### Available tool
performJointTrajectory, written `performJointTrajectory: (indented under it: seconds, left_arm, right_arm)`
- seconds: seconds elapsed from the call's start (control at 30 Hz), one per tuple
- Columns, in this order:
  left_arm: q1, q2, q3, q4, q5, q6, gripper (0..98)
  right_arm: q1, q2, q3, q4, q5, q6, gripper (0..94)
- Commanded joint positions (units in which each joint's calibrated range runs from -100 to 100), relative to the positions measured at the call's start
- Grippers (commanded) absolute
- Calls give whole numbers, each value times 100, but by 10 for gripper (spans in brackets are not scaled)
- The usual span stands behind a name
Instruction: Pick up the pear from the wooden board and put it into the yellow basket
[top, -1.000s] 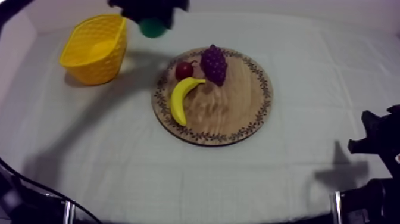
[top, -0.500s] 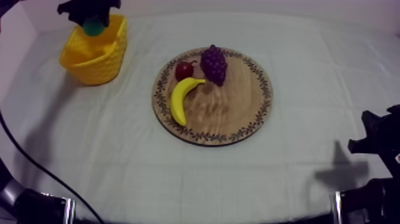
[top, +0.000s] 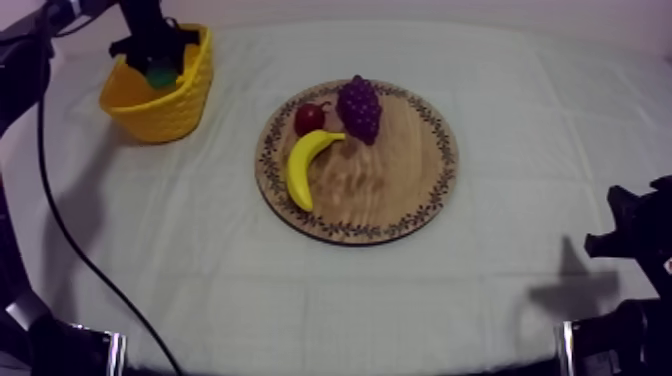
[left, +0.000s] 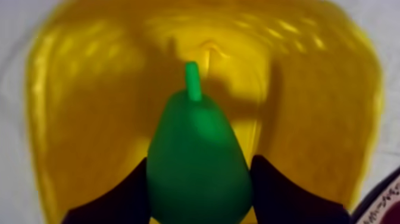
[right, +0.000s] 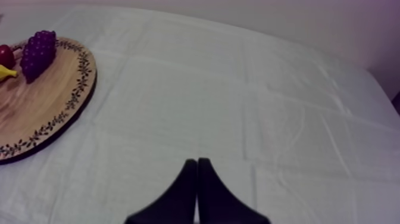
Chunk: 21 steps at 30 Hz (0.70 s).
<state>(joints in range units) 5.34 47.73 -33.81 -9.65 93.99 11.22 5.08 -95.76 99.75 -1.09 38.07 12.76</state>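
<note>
My left gripper (top: 160, 66) reaches down into the yellow basket (top: 185, 105) at the table's far left, shut on the green pear (top: 161, 73). In the left wrist view the pear (left: 196, 164) stands stem up between my two black fingers (left: 122, 196), with the basket's inner wall (left: 315, 119) all around it. The round wooden board (top: 400, 170) lies in the middle of the table. My right gripper (right: 197, 173) rests at the near right over bare cloth, its fingers together as a narrow wedge.
On the board lie a banana (top: 303, 162), a bunch of grapes (top: 359, 106) and a small red fruit (top: 309, 118). The same board (right: 41, 107) with grapes (right: 37, 53) lies off to the side of my right gripper.
My left gripper carried the pear leftwards from beside the board to over the basket, then lowered it inside. The right arm stayed still.
</note>
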Motion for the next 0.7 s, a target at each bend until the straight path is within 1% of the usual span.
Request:
performJointTrajectory:
  seconds: [0.0,0.17,0.3,0.47,0.5,0.53,0.6,0.67]
  left_arm:
    - [-31,149,1,72,-116,-11,486]
    - [-131,138,164,224,-348,-45,611]
    - [-210,-136,542,346,-682,-124,668]
    - [-225,-779,1303,411,-1221,-282,728]
    - [-223,-944,1478,435,-1328,-315,713]
    - [-213,-1135,1674,451,-1451,-343,658]
    - [-170,-1612,2170,460,-1784,-392,486]
    - [-108,-2217,2802,459,-2206,-450,271]
  right_arm:
    - [-2,1,3,-1,-1,1,3]
    - [-2,1,3,-1,-1,1,3]
    - [-2,1,3,-1,-1,1,3]
    - [-2,1,3,-1,-1,0,3]
    - [-2,1,3,-1,-1,0,3]
    - [-2,1,3,-1,-1,0,3]
    - [-2,1,3,-1,-1,1,3]
    - [-2,1,3,-1,-1,1,3]
